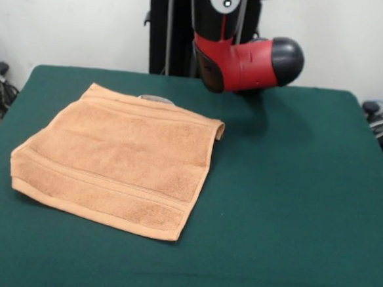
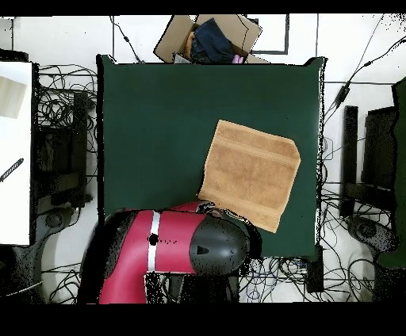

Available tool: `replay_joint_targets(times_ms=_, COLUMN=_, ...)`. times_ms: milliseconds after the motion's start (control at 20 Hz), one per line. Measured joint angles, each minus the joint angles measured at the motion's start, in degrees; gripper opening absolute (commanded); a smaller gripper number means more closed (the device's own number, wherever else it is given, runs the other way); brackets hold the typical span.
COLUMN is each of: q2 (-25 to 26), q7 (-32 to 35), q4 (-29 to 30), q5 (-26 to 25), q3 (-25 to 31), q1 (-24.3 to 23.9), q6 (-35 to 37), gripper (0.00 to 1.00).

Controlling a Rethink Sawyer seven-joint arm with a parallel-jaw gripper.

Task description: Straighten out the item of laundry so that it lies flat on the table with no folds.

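Overhead view gives us the green worktop [image 2: 158, 119] ringed by floor cables [image 2: 59, 103], our red arm [image 2: 170, 253] covering its near edge, a cardboard box [image 2: 208, 38] beyond, the towel [image 2: 250, 173] spread flat; whether the jaws are released or clenched we cannot tell.

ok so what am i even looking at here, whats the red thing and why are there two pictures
The red and black thing is a robot arm standing at a green table. One picture is taken from across the table, facing the robot; the other looks straight down from above, so it is turned half round. On the table lies one orange-tan towel, spread out nearly flat, with one corner curled up a little. Above the table's edge in the top-down picture sits a cardboard box. The arm's hand does not show in either picture, so nothing can be seen held.
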Motion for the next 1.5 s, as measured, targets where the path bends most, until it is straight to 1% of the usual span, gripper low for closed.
replay_joint_targets(times_ms=650, q2=1.2, q7=0.0, q4=-2.7, q5=0.4, q3=0.1, q1=0.4, q6=5.5, gripper=1.0)
replay_joint_targets(times_ms=1050, q2=2.4, q7=0.0, q4=-4.9, q5=0.8, q3=0.3, q1=0.5, q6=10.1, gripper=1.0)
replay_joint_targets(times_ms=1500, q2=2.7, q7=0.0, q4=-5.4, q5=0.8, q3=0.7, q1=-0.3, q6=11.4, gripper=1.0)
